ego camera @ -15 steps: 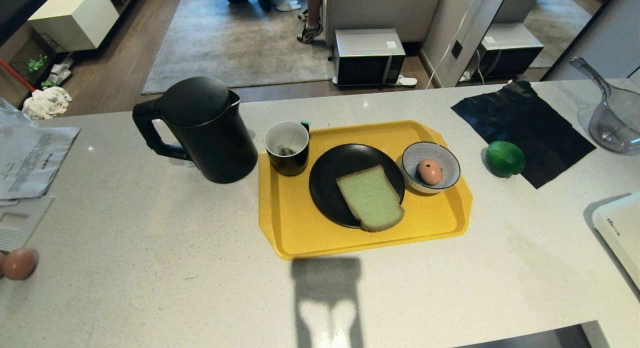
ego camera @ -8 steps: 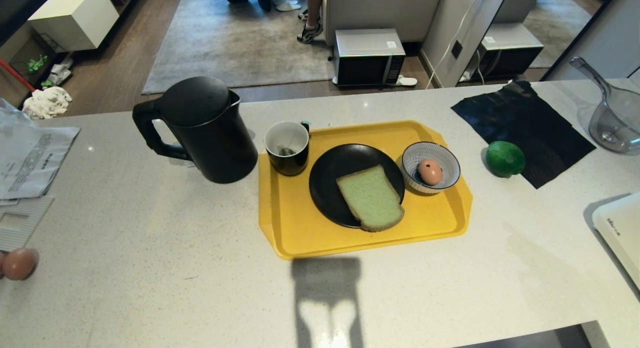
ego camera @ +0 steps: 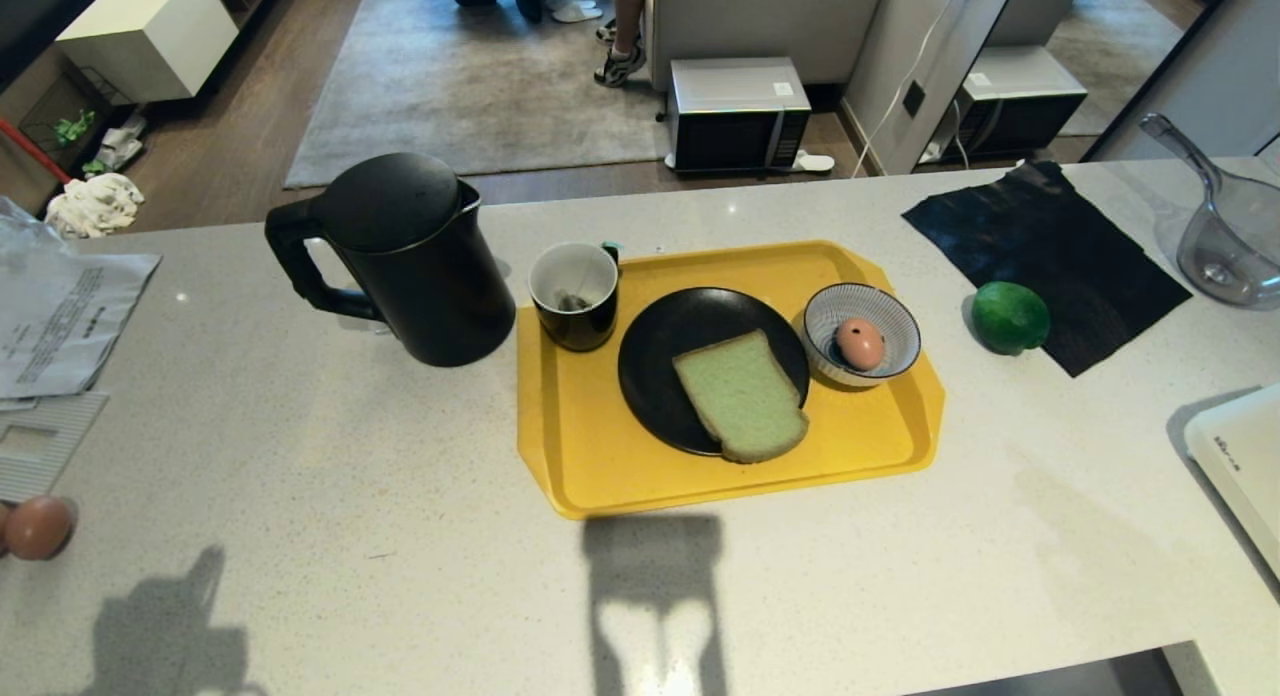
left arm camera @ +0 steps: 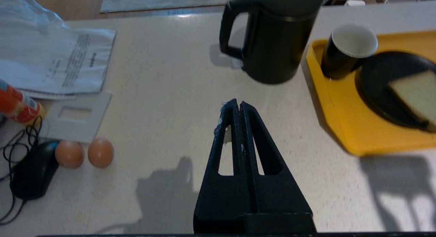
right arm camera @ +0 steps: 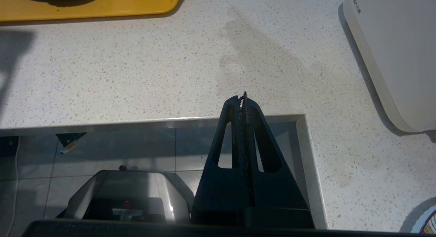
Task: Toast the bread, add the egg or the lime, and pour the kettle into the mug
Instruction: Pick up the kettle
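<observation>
Both claws were closed and empty as we held our left claw (left arm camera: 237, 106) above the bench (ego camera: 300, 456), facing the kettle (ego camera: 415, 261) beside the mug (ego camera: 575, 296), likely for pouring.

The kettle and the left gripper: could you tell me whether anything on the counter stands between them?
Nothing visible does. In the left wrist view the left gripper, shut and empty, points over bare counter toward the kettle. The two brown eggs and the papers lie off to one side, the yellow tray to the other.
</observation>
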`<state>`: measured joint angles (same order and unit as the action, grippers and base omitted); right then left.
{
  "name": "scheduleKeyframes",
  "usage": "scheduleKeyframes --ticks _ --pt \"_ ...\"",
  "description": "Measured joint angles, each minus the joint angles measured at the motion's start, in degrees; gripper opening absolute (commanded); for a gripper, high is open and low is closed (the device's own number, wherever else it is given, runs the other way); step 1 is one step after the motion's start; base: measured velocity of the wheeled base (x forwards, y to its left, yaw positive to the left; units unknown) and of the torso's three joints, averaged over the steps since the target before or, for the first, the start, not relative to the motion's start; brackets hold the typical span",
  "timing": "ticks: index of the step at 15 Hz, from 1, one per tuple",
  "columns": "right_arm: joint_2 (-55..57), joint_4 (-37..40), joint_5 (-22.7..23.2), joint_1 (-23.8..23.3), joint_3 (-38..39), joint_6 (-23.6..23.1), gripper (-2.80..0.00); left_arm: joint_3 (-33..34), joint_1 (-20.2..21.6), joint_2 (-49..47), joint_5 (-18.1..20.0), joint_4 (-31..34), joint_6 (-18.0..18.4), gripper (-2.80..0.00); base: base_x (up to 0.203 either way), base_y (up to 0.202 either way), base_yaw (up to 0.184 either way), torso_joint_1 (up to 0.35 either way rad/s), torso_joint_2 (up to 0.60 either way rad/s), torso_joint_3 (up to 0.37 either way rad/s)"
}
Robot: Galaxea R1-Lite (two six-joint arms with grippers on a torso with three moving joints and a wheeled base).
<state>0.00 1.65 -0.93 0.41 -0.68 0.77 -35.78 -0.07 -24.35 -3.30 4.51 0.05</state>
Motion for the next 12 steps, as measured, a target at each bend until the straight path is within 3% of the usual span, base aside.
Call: scheduleKeyframes --ticks 3,7,9,12 --pt "0.0 0.02 0.0 0.0 -0.02 0.02 -2.8 -9.1 0.21 -10.31 -2.57 0.37 -0.36 -2.8 0.0 0.0 0.0 0.0 0.0 0.0" --pt "0.0 0.02 -0.01 0.0 -0.05 0.02 -2.8 -10.96 1.56 -17.68 -7.33 0.94 -3.96 -2.8 0.0 0.0 0.0 0.0 0.0 0.0" --pt "0.0 0.02 0.01 0.0 -0.05 0.0 -2.8 -10.62 2.73 -19.23 -5.52 1.0 -4.23 -2.8 0.0 0.0 0.0 0.0 0.0 0.0" --pt "0.0 0.0 0.02 0.0 -0.04 0.0 -2.8 -9.8 8.89 -19.75 5.04 0.88 -3.47 -2.8 0.0 0.0 0.0 0.0 0.0 0.0"
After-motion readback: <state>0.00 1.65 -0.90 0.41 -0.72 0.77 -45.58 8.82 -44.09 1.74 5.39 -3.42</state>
